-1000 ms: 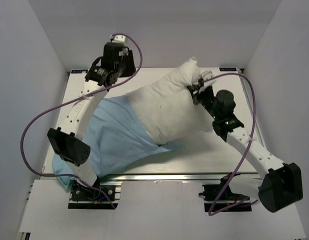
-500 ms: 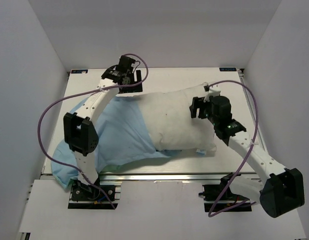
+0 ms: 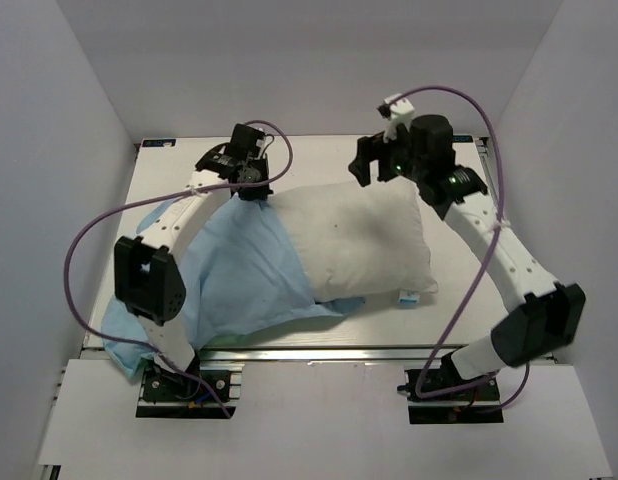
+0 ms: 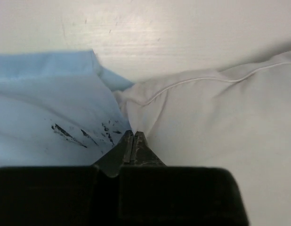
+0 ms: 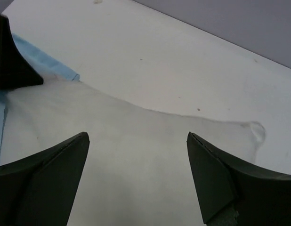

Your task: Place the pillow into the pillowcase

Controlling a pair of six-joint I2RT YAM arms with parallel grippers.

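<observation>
Now that the right gripper point(image 3: 367, 170) has released, jaws wide, the pillow point(image 3: 359, 240) lies flat beneath it. The left gripper point(image 4: 134, 137) has clenched at the pillowcase point(image 4: 51, 103) edge just before its tips. This is likely a regrasp, though whether cloth is caught cannot be told.

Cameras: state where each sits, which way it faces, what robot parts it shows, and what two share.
Top: above and behind the bases, looking down on table, pillow, pillowcase; both arms show.
Left wrist: on the left arm, facing down; shut left gripper where pillow meets pillowcase.
Right wrist: looks past open right gripper over the pillow.
Shared: all see the pillow.
</observation>
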